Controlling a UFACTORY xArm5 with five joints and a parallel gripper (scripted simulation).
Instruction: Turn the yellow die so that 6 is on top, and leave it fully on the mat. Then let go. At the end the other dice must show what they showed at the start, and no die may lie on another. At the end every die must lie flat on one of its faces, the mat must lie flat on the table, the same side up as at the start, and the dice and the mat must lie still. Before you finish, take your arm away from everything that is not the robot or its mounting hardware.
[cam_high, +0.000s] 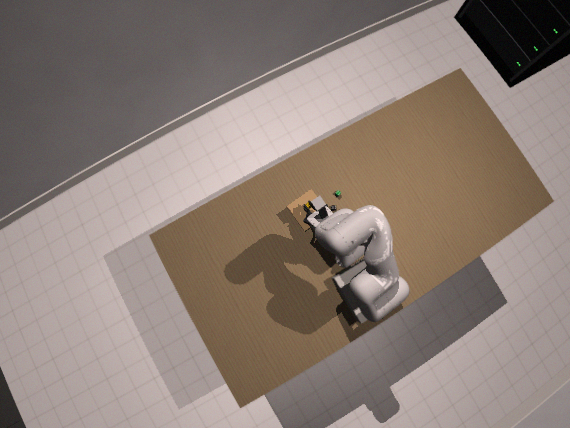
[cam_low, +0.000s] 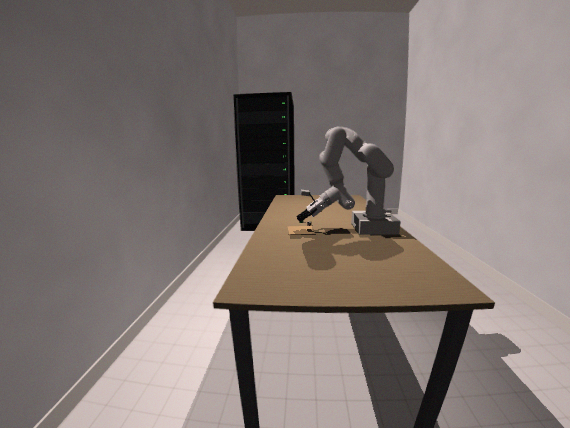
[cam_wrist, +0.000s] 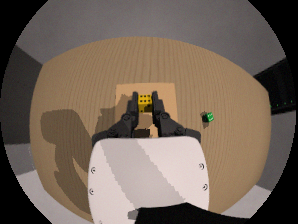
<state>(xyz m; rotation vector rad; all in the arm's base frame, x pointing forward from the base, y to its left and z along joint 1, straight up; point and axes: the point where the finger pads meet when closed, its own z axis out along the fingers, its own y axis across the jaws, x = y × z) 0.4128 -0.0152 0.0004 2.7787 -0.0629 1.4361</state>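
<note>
Pinching the yellow die (cam_high: 307, 205) (cam_wrist: 145, 103) between its fingers, the claw (cam_high: 309, 204) (cam_low: 301, 218) (cam_wrist: 145, 98) shows this best in the wrist view, which also reveals rows of dots on the die. The mat (cam_high: 311, 194) (cam_low: 296, 230) (cam_wrist: 170, 100) lies behind it there, with the green die (cam_high: 338, 193) (cam_wrist: 209, 117) off to one side on the counter (cam_high: 425, 150) (cam_low: 350, 285) (cam_wrist: 227, 85). From the top, the green die (cam_high: 333, 207), also seen in the wrist view, appears beside the claw, and the cabinet (cam_high: 492, 45) (cam_low: 262, 150) stands off one counter corner. The exterior view gives the height: the slanted claw hangs above the mat, between the counter's long edges. The yellow die cannot be made out there.
</note>
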